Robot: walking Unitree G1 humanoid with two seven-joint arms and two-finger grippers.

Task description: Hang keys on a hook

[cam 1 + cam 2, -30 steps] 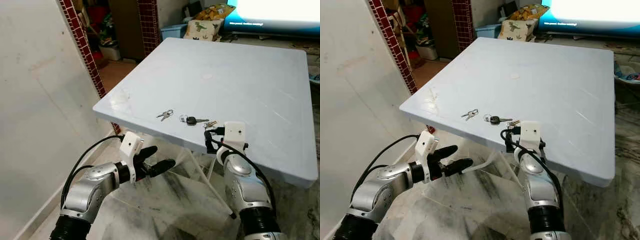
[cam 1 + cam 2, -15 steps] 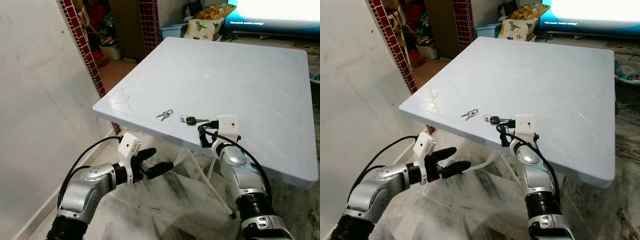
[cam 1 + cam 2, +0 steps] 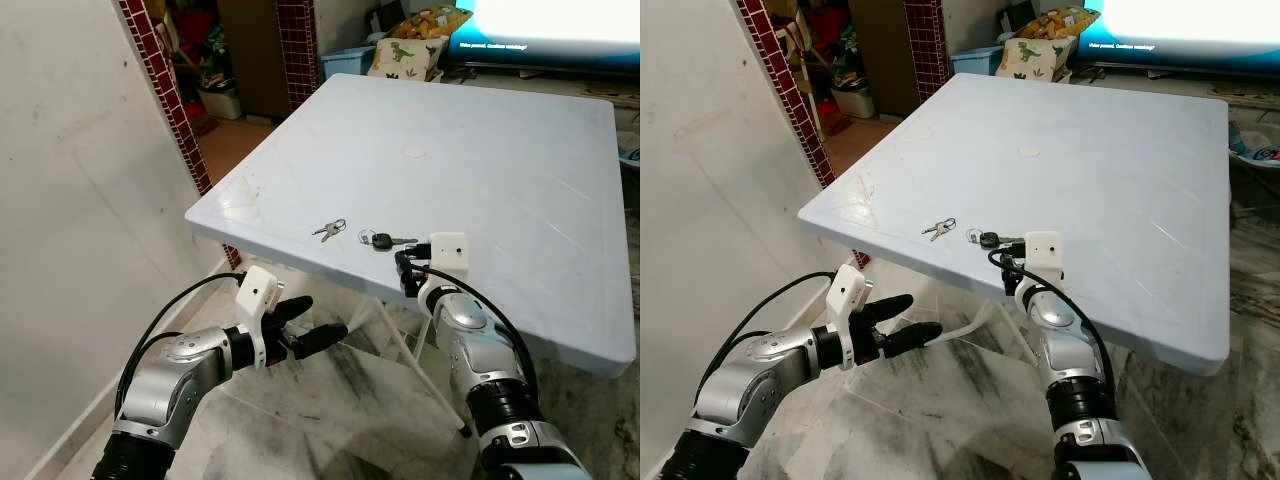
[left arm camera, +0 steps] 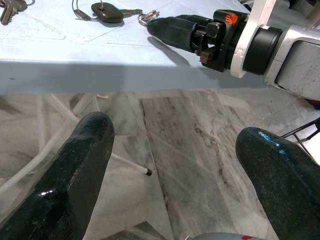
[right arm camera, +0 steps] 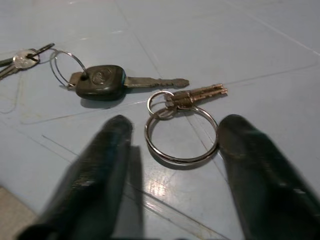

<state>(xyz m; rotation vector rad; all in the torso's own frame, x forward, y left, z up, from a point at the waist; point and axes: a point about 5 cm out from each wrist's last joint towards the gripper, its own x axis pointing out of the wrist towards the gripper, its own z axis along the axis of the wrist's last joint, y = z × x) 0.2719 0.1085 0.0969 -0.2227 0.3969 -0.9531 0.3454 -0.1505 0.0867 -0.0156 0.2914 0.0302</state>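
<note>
Right claw [image 5: 172, 165] now nearer key ring [image 5: 181, 134]

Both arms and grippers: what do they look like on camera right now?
Each arm is silver metal with a ribbed black wrist section and a looping black cable. The left gripper and right gripper each have two long, glossy black fingers behind a white camera block. An orange mark sits on the right gripper's black base.

— What are you seeing on your arms?

— You're looking at silver shells, black ribbed cuffs, looping black cables. White camera blocks are topping the left gripper [image 3: 312, 322] and right gripper [image 4: 156, 26], both with glossy black fingers [image 4: 75, 172].
</note>
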